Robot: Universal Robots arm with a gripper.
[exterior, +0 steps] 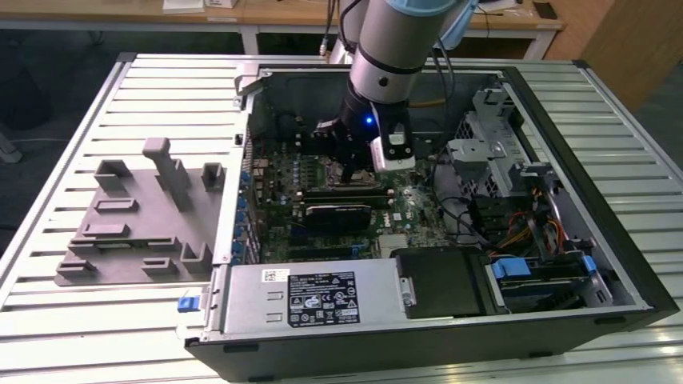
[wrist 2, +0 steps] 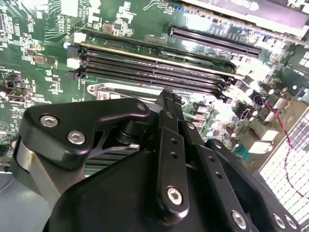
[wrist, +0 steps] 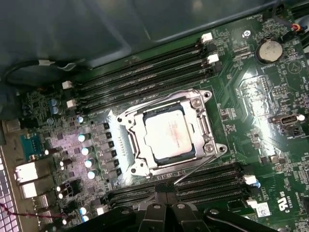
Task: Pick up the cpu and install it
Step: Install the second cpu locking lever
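Note:
In the first wrist view the cpu (wrist: 169, 135), a small square chip with a pale silvery top, lies flat inside the motherboard socket, and the socket's metal frame (wrist: 206, 137) surrounds it. My gripper (wrist: 166, 193) hovers just off one side of the socket, apart from the chip, and its fingers look shut with nothing between them. The second wrist view shows the black gripper (wrist 2: 166, 96) over the green board next to the memory slots (wrist 2: 159, 67). In the exterior view the gripper (exterior: 339, 148) reaches down into the open computer case, over the middle of the motherboard.
A grey plastic fixture (exterior: 139, 216) sits on the slatted table at the exterior view's left. Inside the case are a power supply (exterior: 309, 296) at the front, a black card (exterior: 341, 212), a drive cage (exterior: 481, 160) and loose cables (exterior: 523, 224). Memory slots (wrist: 145, 77) flank the socket.

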